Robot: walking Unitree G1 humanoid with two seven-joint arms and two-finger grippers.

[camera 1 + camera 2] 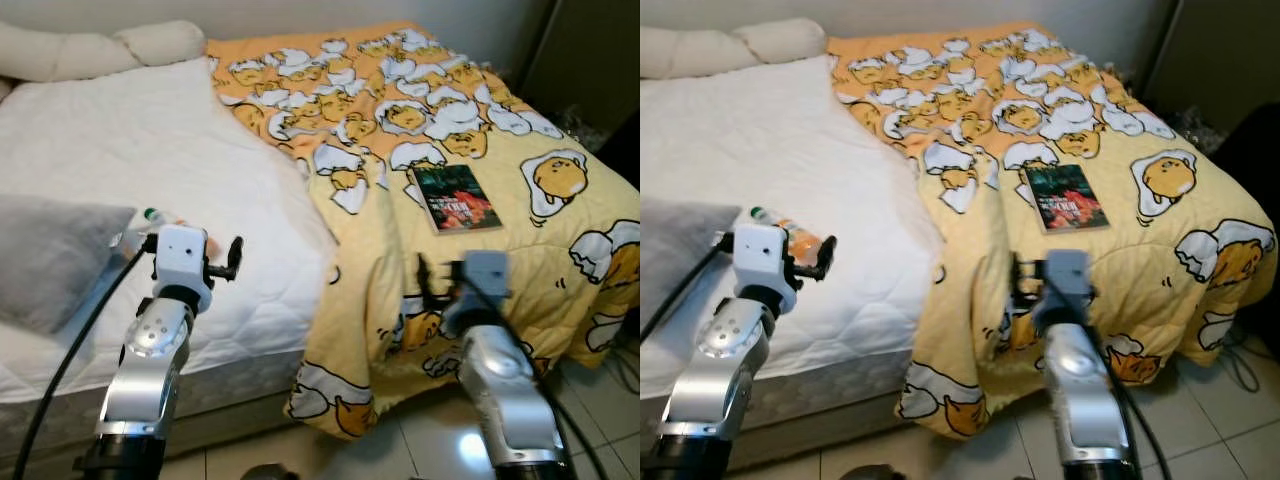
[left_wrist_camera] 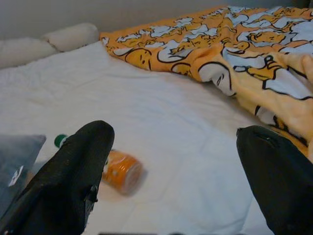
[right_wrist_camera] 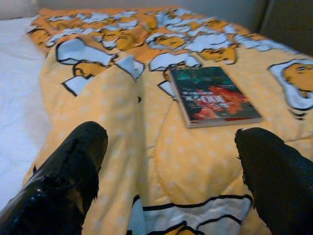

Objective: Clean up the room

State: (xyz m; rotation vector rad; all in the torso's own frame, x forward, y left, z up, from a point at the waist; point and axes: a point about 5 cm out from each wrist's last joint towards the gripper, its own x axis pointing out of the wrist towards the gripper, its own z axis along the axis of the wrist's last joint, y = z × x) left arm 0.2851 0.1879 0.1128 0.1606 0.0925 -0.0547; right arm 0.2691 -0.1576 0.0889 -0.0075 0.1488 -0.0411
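An orange bottle with a green cap lies on its side on the white mattress, beside a grey pillow. My left gripper hovers open just short of the bottle, which lies off its left finger. A dark-covered book lies flat on the yellow egg-print blanket. Low over the blanket's hanging edge, my right gripper is open, with the book ahead of it and nothing between its fingers.
White pillows line the head of the bed. The blanket drapes over the bed's corner down to the tiled floor. Dark furniture stands at the far right, with cables on the floor below.
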